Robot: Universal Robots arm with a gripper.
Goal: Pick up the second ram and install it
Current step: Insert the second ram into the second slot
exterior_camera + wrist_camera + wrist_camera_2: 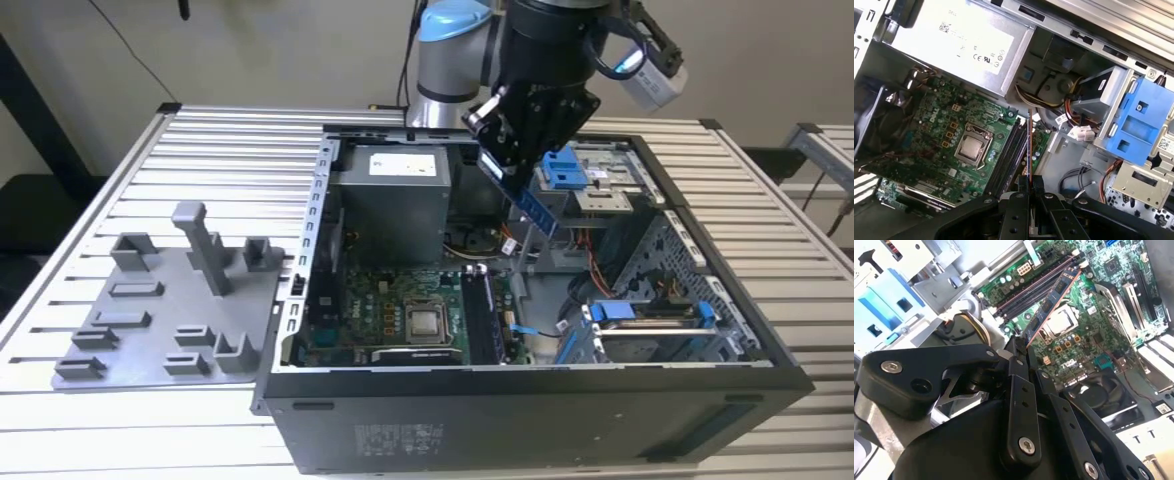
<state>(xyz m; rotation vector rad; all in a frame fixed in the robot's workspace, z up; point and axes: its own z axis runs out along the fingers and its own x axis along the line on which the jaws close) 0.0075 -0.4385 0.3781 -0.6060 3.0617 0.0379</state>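
My gripper [505, 168] hangs over the open computer case [534, 400], shut on the second ram [531, 203], a long thin dark stick that slants down from the fingers. In the second wrist view the ram [1055, 301] reaches out from between the black fingers [1015, 356] over the motherboard. In the first wrist view it shows edge-on as a thin line [1030, 142] above the fingers [1022, 186], just beside the long memory slots [1008, 156]. The slots [483, 315] lie below the stick, with a clear gap between them.
The motherboard holds a silver processor in its socket [427, 322] beside the slots. A grey power supply [394, 185] fills the back of the case, and a blue drive cage [567, 165] sits at the exterior view's right. A grey plastic tray with upright posts [160, 310] lies left of the case.
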